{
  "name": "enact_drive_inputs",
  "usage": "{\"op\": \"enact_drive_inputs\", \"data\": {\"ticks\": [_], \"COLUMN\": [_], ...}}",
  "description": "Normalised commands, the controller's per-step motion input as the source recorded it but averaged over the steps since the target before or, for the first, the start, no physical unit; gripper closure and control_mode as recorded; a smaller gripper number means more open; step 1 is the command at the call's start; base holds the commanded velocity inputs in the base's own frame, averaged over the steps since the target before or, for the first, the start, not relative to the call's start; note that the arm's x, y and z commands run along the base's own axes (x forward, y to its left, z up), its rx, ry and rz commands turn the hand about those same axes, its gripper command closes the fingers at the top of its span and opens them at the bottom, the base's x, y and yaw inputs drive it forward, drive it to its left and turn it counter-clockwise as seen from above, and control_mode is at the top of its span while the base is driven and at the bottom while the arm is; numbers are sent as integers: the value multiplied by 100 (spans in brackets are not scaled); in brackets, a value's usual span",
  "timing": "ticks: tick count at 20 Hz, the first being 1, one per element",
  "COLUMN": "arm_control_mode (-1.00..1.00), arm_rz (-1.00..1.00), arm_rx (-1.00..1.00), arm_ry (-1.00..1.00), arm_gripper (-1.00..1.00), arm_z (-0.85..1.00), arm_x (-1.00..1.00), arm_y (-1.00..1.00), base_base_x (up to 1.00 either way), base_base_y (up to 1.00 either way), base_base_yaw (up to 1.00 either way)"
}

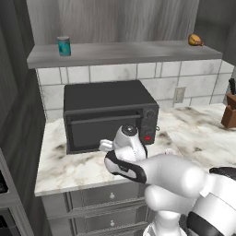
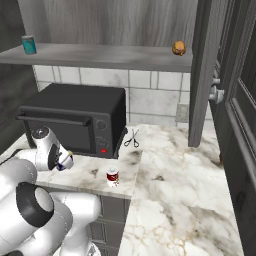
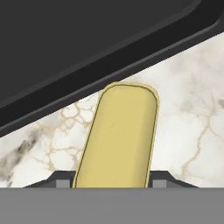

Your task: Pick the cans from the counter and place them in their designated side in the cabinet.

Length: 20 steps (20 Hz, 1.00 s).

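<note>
While gripped, yellow-topped can upright

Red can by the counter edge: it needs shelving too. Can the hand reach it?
Probably not yet: the hand is closed on the yellow-topped can, though the red can stands unobstructed.
</note>
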Motion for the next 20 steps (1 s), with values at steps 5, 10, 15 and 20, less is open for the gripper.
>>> {"op": "enact_drive_inputs", "data": {"ticks": [5,10,15,20], "arm_control_mode": [-100,-100,-100,-100], "arm_rz": [0,0,0,0], "arm_rx": [0,1,2,1], "arm_ry": [-3,-2,-2,-2], "arm_gripper": [100,100,100,100], "arm_z": [20,22,26,25], "arm_x": [-29,-24,-22,-25], "arm_y": [-2,-1,-2,-6], "base_base_x": [0,0,0,0], "base_base_y": [0,0,0,0], "base_base_yaw": [0,0,0,0]}}
